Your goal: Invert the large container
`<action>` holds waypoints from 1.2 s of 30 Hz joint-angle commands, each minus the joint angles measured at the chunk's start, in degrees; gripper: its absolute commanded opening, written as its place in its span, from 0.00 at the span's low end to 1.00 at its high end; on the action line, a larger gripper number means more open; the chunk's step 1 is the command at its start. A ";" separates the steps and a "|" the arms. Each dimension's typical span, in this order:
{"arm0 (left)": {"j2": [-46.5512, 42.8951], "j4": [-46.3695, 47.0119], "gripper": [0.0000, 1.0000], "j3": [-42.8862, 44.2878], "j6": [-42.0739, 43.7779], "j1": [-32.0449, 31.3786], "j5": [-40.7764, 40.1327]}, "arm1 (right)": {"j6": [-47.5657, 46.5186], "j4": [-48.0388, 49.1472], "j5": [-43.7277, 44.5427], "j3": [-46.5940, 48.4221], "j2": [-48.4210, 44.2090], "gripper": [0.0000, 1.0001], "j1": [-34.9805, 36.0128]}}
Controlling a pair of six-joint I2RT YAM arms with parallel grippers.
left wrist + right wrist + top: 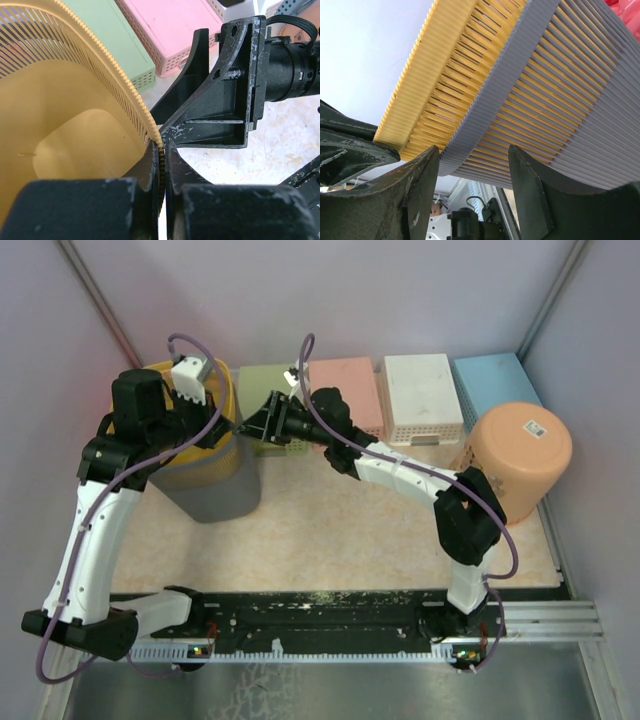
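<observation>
A yellow slatted basket (222, 458) sits nested inside a larger grey slatted container (215, 498) at the left of the table, opening up. My left gripper (228, 426) is shut on the yellow basket's rim (145, 122), one finger inside and one outside (162, 146). My right gripper (252, 426) is open, right beside the left one at the same rim. In the right wrist view its fingers (472, 161) stand apart below the grey container's rim (560, 100) and the yellow basket (450, 65), gripping nothing.
Green (262, 385), pink (348, 390), white (422, 395) and blue (495, 385) bins line the back wall. An orange basket (520, 455) lies mouth-down at the right. Side walls stand close on both sides.
</observation>
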 commanded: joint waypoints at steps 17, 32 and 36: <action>-1.26 7.84 0.00 14.38 0.09 -0.34 11.21 | -1.91 -10.67 2.79 4.27 2.86 0.53 1.38; 2.78 5.11 0.00 32.14 4.57 -0.33 5.05 | -2.39 -12.13 1.55 4.91 3.28 0.52 1.37; 2.82 6.07 0.00 34.89 4.88 -0.34 4.69 | -2.47 -11.72 0.24 5.70 2.59 0.54 1.42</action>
